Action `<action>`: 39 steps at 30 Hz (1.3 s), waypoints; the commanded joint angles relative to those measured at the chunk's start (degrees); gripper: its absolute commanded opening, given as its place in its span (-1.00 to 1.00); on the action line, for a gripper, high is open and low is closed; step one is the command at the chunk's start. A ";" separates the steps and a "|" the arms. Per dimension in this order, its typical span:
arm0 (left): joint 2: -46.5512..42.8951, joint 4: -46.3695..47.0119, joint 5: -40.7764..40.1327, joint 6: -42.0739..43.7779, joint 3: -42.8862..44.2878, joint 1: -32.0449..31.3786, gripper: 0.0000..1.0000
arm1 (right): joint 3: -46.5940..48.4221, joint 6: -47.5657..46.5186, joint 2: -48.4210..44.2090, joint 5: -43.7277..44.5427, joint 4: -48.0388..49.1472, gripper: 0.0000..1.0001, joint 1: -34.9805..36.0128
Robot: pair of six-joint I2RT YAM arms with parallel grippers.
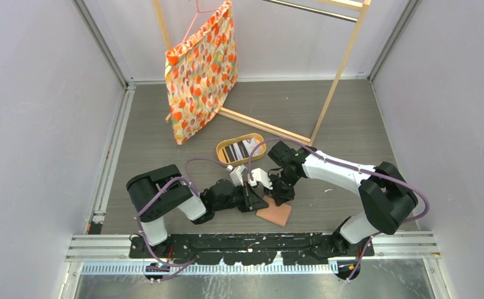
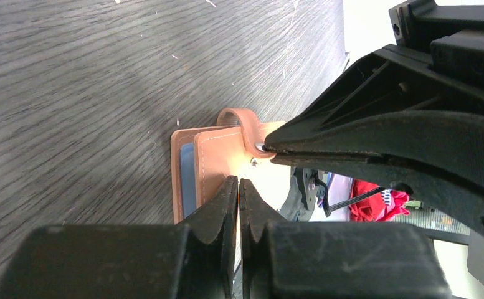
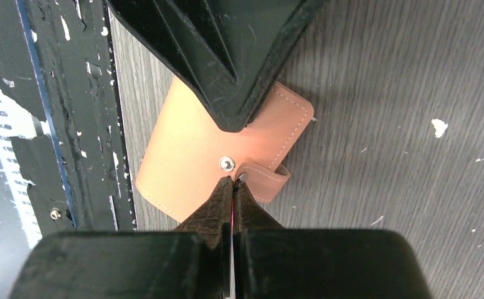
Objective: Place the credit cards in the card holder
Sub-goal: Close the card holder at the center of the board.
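Probably light and floppy (thin leather), the card holder (image 1: 275, 214) lies at the table's (image 1: 164, 124) near edge. The left gripper (image 2: 238, 184) pinches its cover edge. The right gripper (image 3: 233, 181), fully closed, pinches the end of the snap tab (image 3: 265, 177), likely the best handle.

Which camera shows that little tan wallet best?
The right wrist view: most of the card holder shows, with its snap and tab. The left wrist view shows one edge and blue lining; the top view, only a small, partly hidden tan patch.
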 commanded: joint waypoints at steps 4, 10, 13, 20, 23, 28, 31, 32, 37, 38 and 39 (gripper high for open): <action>-0.78 -1.44 -1.52 0.93 -1.08 -0.02 -0.86 | 0.06 2.18 -0.99 0.57 1.74 -0.98 3.03; -1.46 -1.44 -1.86 0.85 -1.40 -0.01 -0.86 | 0.22 2.27 -1.16 1.24 1.22 -0.98 4.36; -1.44 -1.44 -1.91 0.79 -1.51 -0.01 -0.86 | 0.20 1.54 -1.40 0.49 0.51 -0.98 4.57; -1.43 -1.44 -1.94 0.85 -1.50 -0.03 -0.87 | 0.17 0.96 -1.46 1.06 -0.18 -0.98 5.62; -1.43 -1.44 -2.01 0.85 -1.51 -0.06 -0.87 | -0.32 0.14 -1.69 1.77 -0.68 -0.98 6.96; -1.79 -1.44 -1.87 0.82 -1.64 -0.05 -0.87 | -0.73 -1.32 -1.52 2.81 -1.84 -0.98 9.16; -1.97 -1.44 -1.87 0.77 -1.77 -0.06 -0.87 | -0.90 -2.00 -1.32 3.67 -2.36 -0.98 10.41; -2.00 -1.44 -1.95 0.76 -1.77 -0.01 -0.87 | -0.90 -2.20 -1.33 4.36 -2.55 -0.98 10.73; -1.74 -1.44 -1.79 0.71 -1.62 -0.06 -0.87 | -0.88 -3.25 -1.65 4.66 -3.87 -0.98 11.39; -1.70 -1.44 -1.70 0.69 -1.60 -0.02 -0.87 | -1.01 -3.37 -1.62 4.96 -3.96 -0.98 11.86; -1.69 -1.44 -1.71 0.75 -1.60 -0.05 -0.87 | -1.21 -3.59 -1.63 5.41 -3.97 -0.98 12.40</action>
